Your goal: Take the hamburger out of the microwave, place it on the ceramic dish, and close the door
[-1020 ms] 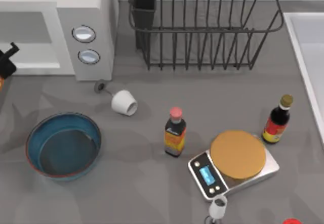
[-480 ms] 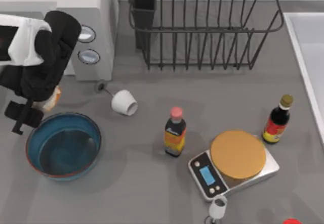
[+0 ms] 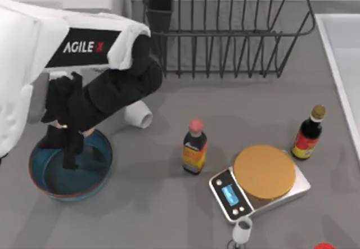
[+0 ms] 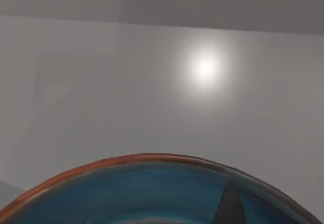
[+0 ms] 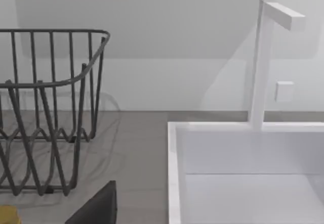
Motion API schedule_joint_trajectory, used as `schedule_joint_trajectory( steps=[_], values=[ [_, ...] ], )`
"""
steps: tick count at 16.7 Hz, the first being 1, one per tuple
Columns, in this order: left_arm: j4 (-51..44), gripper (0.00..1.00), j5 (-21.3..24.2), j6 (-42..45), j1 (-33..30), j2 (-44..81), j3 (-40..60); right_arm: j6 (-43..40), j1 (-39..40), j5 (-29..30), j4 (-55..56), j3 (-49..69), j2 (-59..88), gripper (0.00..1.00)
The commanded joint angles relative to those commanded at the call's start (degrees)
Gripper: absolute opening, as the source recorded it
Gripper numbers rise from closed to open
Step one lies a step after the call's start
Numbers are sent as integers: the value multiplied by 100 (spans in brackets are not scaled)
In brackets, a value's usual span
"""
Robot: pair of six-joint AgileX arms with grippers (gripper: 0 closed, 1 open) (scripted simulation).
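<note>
Grey table, white sink, pale wall.

One blue bowl; two bottles, one red-capped, one gold-capped; two white cups; one scale carrying one tan disc; one wire rack; one sink

My left end effector has swung from the microwave to over the ceramic dish.
</note>
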Motion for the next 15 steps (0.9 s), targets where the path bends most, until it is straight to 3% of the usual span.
schedule_joint_trajectory(
  steps=[4,7,15],
  values=[
    [-1466,0,-309,-1558,-501,707,564,0,0,0,0,0,0,100],
    [-2059,0,-431,-2170,-712,994,786,0,0,0,0,0,0,100],
    [-1853,0,-469,-2081,-611,1256,1243,0,0,0,0,0,0,100]
  ],
)
